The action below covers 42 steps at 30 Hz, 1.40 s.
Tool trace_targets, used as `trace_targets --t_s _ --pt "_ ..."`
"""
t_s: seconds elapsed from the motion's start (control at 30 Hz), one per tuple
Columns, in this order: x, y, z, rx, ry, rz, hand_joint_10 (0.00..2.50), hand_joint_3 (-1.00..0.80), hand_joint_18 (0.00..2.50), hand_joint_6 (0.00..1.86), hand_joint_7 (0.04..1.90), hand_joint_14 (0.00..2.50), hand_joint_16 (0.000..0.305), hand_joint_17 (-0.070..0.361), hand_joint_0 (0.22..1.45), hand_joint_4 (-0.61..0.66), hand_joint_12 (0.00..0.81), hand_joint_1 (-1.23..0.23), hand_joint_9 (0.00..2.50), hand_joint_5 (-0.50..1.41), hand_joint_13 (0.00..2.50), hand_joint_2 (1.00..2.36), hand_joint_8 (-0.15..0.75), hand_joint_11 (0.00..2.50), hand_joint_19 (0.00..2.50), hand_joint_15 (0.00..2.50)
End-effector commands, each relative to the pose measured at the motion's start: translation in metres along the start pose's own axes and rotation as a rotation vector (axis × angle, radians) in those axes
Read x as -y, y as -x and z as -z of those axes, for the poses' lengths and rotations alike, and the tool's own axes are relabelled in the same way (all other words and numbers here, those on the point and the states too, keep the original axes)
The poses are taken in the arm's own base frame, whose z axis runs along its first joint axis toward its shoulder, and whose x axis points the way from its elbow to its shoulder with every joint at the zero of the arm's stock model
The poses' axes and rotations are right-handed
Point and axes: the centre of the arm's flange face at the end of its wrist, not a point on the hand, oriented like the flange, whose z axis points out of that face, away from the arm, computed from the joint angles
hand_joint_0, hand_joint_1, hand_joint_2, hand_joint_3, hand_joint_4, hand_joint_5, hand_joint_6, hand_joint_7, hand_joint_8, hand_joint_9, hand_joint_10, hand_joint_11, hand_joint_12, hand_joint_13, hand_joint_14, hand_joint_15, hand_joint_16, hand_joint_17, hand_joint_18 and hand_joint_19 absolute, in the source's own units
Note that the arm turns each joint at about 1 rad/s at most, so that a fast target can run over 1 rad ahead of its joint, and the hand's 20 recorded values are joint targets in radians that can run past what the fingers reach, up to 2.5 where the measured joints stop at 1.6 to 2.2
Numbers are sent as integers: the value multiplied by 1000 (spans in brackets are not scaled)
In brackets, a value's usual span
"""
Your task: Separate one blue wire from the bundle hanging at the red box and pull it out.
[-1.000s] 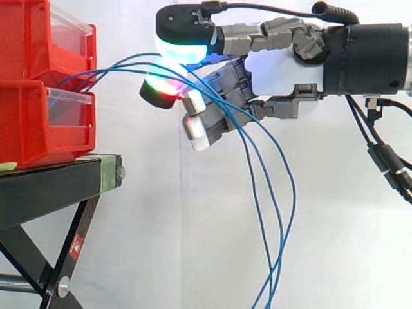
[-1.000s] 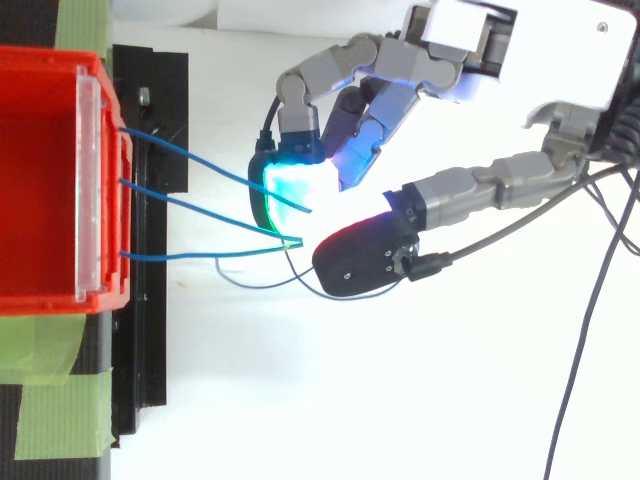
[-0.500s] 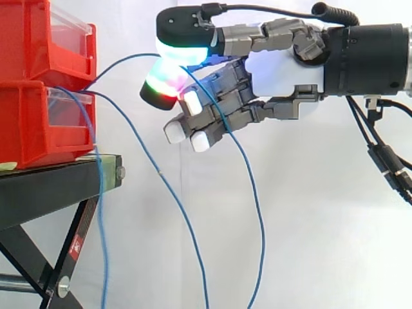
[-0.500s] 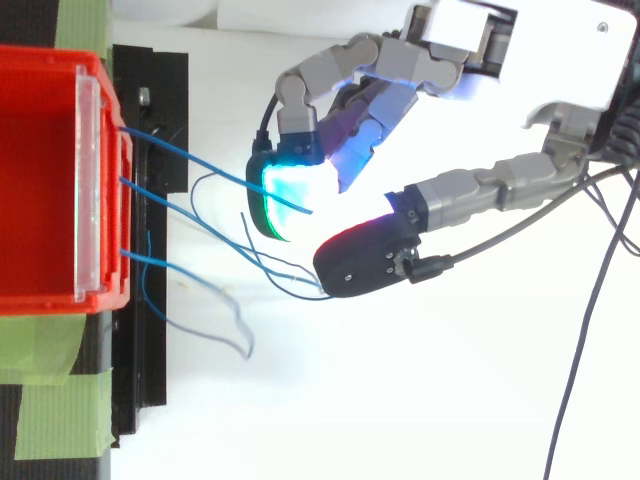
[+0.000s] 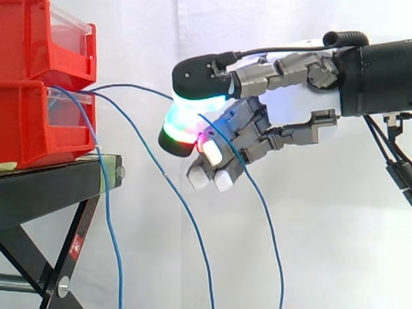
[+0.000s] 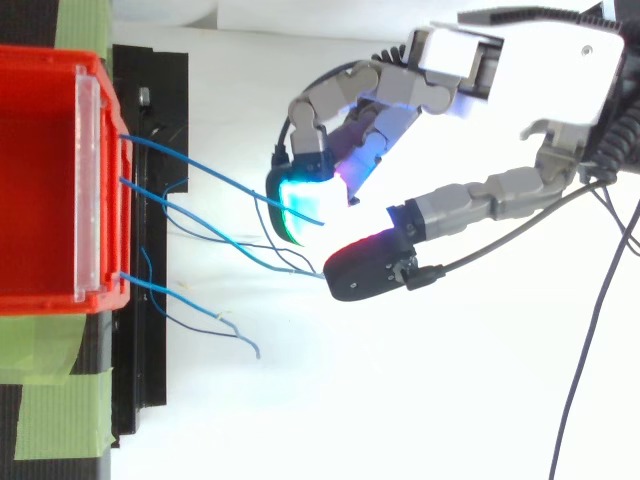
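Fingertips (image 5: 193, 108) glowing cyan and green were pressed together on one blue wire (image 5: 138, 86), the thumb's pad closing down onto a finger's pad with the strand caught between them.

At the far left, two red bins (image 5: 35, 122) sat stacked on the black stand (image 5: 51, 187); in the top view, green tape (image 6: 60, 410) lay beside the stand. All the wires came out at the front of the bins, where the upper bin meets the lower. Two loose wires (image 5: 109, 225) hung free from there, one dropping close along the stand's edge, the other sloping down and to the right, below the hand.

The pinched wire ran nearly level from the bins across the gap to the pads, well clear of the stand. Past the pinch it crossed the curled lower fingers and drooped in a long curve.

Further right, the hand (image 5: 290, 103) reached in level before the white curtain (image 5: 322, 225).
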Motion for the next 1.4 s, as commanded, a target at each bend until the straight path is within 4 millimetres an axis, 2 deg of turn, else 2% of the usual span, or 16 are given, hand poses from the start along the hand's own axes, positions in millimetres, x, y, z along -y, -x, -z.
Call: trace_targets --t_s 0.0,0.17,0.3,0.53,0.73,1.0,1.1,1.37 --pt "1 -2 2 -7 -12 -2 20 -7 575 775 1270 25 46 102 604 -99 376 -802 957 -110 684 1035 273 785 693 626" --pt "4 -3 4 -17 -32 0 21 -7 571 776 1276 22 45 102 604 -98 375 -800 960 -111 687 1034 275 791 692 626" --pt "13 -6 12 -29 -57 -21 22 -8 573 777 1272 24 45 102 604 -98 376 -798 970 -111 689 1033 272 785 702 621" --pt "22 -7 38 14 -62 -56 19 -9 575 779 1268 24 46 103 604 -99 377 -797 979 -112 692 1033 278 800 694 619" --pt "27 -9 51 49 -60 -59 20 -13 574 781 1270 22 46 103 605 -102 375 -797 976 -113 695 1033 277 786 694 626" --pt "41 -21 65 46 -92 -102 21 -10 574 785 1252 24 46 103 605 -106 375 -792 990 -115 700 1033 279 804 695 628" --pt "51 -25 79 60 -106 -121 21 -11 575 786 1264 24 46 103 605 -102 377 -793 991 -116 701 1033 279 795 692 627" --pt "46 -26 74 102 -66 -155 21 -13 576 788 1257 24 46 103 606 -106 375 -791 995 -117 707 1033 280 794 695 626"
